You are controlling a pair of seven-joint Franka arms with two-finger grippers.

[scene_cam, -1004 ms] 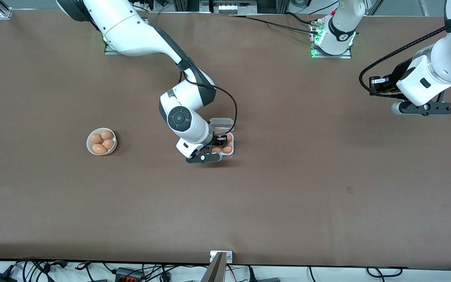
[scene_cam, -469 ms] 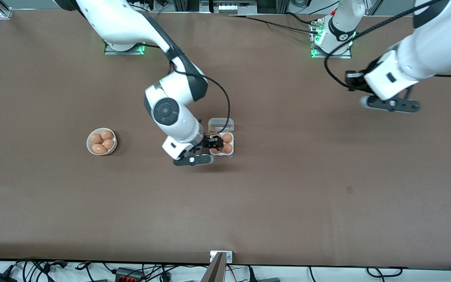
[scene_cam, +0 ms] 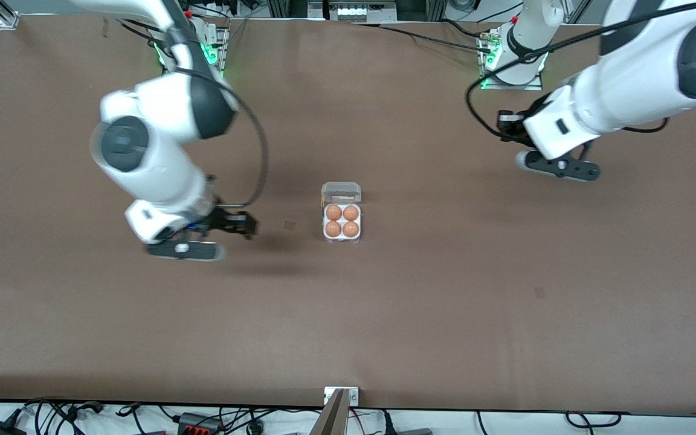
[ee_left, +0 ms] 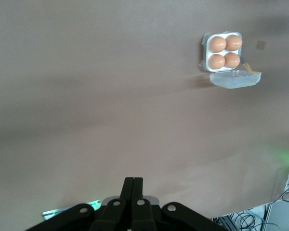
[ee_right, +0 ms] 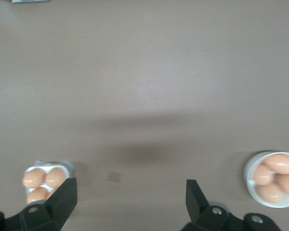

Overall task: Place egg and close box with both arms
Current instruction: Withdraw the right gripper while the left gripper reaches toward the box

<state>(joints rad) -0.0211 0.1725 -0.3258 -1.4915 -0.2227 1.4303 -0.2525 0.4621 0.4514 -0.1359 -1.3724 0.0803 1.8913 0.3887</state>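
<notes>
Under right gripper (ee_right: pixel 130 202), box (ee_right: pixel 43 183) partly hidden

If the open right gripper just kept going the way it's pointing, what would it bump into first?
Probably only bare table. The right gripper points down between the box and the bowl, with neither in its line, though depth is unclear.

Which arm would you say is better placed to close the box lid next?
Probably the right: the right gripper hangs open beside the box, whose lid stands open. The left gripper is shut, over bare table toward its own end.
</notes>
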